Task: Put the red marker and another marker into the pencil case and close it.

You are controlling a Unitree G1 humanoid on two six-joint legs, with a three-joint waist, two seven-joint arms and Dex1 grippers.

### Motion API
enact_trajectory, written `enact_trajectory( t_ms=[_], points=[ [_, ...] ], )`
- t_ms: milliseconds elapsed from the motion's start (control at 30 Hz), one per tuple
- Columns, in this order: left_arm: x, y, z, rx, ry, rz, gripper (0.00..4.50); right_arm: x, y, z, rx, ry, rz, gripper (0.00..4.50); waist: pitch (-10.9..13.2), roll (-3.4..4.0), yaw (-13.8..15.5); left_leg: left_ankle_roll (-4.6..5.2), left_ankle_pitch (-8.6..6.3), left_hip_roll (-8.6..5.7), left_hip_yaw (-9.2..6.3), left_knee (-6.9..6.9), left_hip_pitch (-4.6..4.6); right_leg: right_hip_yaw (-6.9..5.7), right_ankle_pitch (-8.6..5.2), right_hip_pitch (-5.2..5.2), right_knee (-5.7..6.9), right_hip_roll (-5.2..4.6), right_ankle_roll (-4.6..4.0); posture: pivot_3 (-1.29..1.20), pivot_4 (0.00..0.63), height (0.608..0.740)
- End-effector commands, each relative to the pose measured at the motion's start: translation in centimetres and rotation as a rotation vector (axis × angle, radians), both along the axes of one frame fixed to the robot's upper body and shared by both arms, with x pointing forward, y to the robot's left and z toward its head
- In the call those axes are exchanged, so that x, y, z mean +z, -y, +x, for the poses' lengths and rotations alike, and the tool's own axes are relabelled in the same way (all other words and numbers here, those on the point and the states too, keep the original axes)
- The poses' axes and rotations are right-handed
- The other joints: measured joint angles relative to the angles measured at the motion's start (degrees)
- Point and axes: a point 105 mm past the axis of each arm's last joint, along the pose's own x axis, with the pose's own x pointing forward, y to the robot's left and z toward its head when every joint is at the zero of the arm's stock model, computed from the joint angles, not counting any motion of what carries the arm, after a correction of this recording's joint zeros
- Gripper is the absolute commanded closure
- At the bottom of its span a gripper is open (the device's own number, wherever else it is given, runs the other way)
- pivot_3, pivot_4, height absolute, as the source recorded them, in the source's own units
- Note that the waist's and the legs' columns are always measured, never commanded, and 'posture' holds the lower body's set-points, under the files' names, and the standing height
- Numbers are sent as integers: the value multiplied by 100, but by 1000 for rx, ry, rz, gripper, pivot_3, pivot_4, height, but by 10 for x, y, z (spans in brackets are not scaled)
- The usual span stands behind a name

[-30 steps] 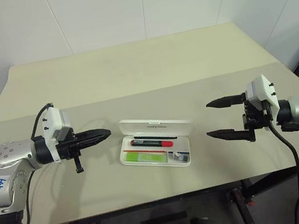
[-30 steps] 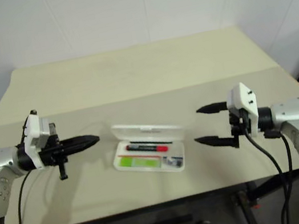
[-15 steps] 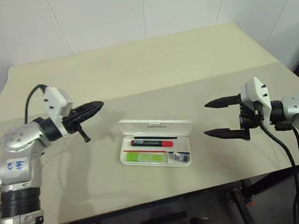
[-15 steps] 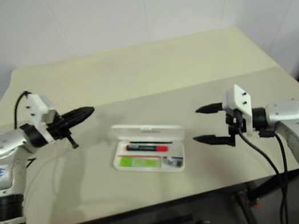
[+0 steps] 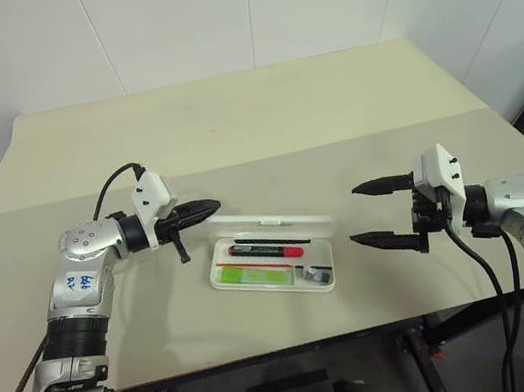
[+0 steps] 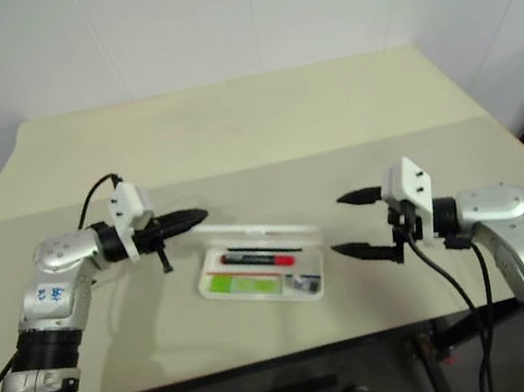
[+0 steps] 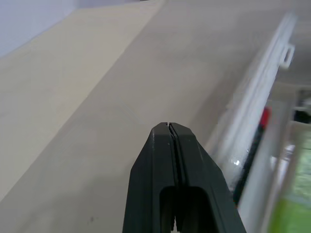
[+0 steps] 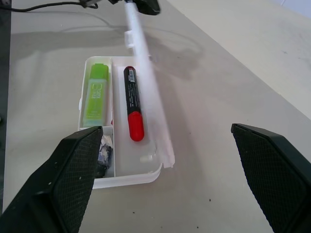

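The white pencil case (image 5: 221,276) lies open at the table's middle, its lid (image 5: 272,221) tilted up on its hinge. Inside lie the red marker (image 5: 269,248), red cap and black barrel, and the lime-green highlighter (image 5: 254,275) in the front compartment. My left gripper (image 5: 213,206) is shut with nothing in it, its tip at the lid's left end behind the raised edge (image 7: 262,92), seemingly touching it. My right gripper (image 5: 355,214) hovers open to the right of the case, clear of it, pointing at it. The right wrist view looks down on marker (image 8: 132,104) and highlighter (image 8: 97,94).
A small grey object (image 5: 314,273) sits in the case's right-hand compartment. The beige table (image 5: 228,121) stretches wide behind the case, and its front edge runs just below it. White walls stand behind.
My left gripper has swung right to the case's lid. The lid, leaning further back before, now stands tilted up. The right gripper has hardly moved.
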Motion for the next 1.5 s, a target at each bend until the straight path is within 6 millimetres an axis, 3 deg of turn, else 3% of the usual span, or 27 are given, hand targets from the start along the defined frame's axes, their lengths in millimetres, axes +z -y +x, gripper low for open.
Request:
enact_trajectory(
  t_ms=[33, 300, 733, 967, 1167, 1300, 1433, 1500],
  points=[
    [4, -2, -18, -78, 25, 62, 4486, 6, -7, -5, 19, 35, 14, 0, 0, 0, -13, 0, 0, 1, 0, 0, 0, 0, 0, 0, 0, 0, 0, 0, 150, 740],
    [-26, -12, -42, -168, -61, 288, 4486, 4, -10, -5, 18, 34, 25, 0, 0, 1, -4, 1, 0, 1, -2, 1, 1, 1, 0, 1, 3, 0, -1, 0, 150, 740],
    [-49, 9, -37, -146, -101, 348, 4486, 1, -16, -8, -15, 29, 67, 0, 0, 0, 8, 2, -1, 0, -2, 1, 0, 1, -1, 1, 2, 0, -2, 0, 150, 740],
    [-76, 12, -40, -112, -160, 469, 4486, 1, -21, -11, -34, 27, 102, 0, -2, 1, 8, 2, -1, 0, -2, 4, 12, 6, -1, 6, 4, 0, -2, 0, 150, 740],
    [-66, 20, -39, -78, -189, 353, 4486, 8, -27, -11, -40, 31, 146, 0, -3, 2, 13, 0, 1, 0, -4, 6, 23, 10, -1, 11, 4, 1, -7, 0, 150, 740],
    [-37, 24, -41, -98, -153, 181, 4486, 4, -25, -11, -44, 23, 139, 0, -3, 1, 4, 1, 1, 0, -4, 9, 19, 11, 1, 10, 3, 0, -10, 0, 150, 740],
    [-10, 14, -45, -99, -118, 65, 4486, 2, -23, -8, -33, 14, 121, 0, -1, -1, 0, 1, 1, 1, -7, 6, 9, 11, 1, -1, 9, 3, -10, 0, 150, 740],
    [4, 6, -47, -77, -84, 10, 4102, 3, -22, -6, -22, 11, 111, 0, -1, -1, -19, 1, 1, 1, -5, 5, 9, 11, 1, 0, 11, 3, -10, 0, 150, 740]
  ],
)
